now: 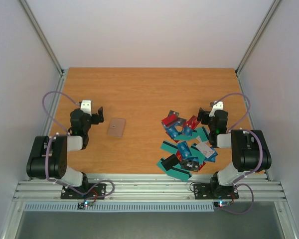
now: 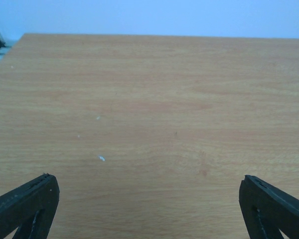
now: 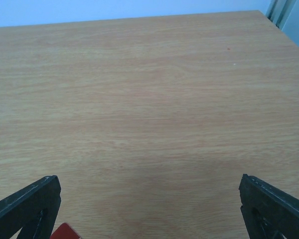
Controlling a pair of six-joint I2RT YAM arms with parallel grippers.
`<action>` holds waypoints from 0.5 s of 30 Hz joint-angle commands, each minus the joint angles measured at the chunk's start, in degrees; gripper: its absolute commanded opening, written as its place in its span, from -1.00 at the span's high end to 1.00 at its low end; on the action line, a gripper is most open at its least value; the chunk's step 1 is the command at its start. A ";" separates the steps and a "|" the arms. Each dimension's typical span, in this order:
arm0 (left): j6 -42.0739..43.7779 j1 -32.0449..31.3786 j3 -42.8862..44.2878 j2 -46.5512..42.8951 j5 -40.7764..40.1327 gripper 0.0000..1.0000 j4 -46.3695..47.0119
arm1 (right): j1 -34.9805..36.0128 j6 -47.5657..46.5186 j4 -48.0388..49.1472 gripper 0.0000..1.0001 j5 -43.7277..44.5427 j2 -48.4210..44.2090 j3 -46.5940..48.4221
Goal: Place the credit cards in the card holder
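The credit cards (image 1: 185, 145) lie in a loose pile at the right front of the table: mostly teal with black stripes, some red, blue and white. The card holder (image 1: 116, 127), a small flat tan-grey sleeve, lies alone left of centre. My left gripper (image 1: 91, 111) is open and empty just left of the holder. In the left wrist view the left gripper (image 2: 149, 211) shows only bare wood between its jaws. My right gripper (image 1: 211, 110) is open and empty at the pile's far right edge. In the right wrist view (image 3: 149, 211) a red card corner (image 3: 65, 232) shows by its left finger.
The wooden table (image 1: 149, 89) is bounded by white walls on the left, right and back, with metal posts (image 1: 42, 37) at the back corners. An aluminium rail (image 1: 149, 189) runs along the near edge, carrying both arm bases.
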 commanded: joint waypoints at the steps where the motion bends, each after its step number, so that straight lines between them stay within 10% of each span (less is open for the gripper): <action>1: 0.48 -0.11 2.36 -6.62 -0.75 -0.99 -4.46 | -0.33 0.08 -3.86 -0.97 -0.03 -5.86 0.75; 15: -7.39 -0.11 29.40 -13.11 -0.88 -0.99 -56.31 | 0.02 14.88 -54.29 -0.97 7.17 -25.01 30.70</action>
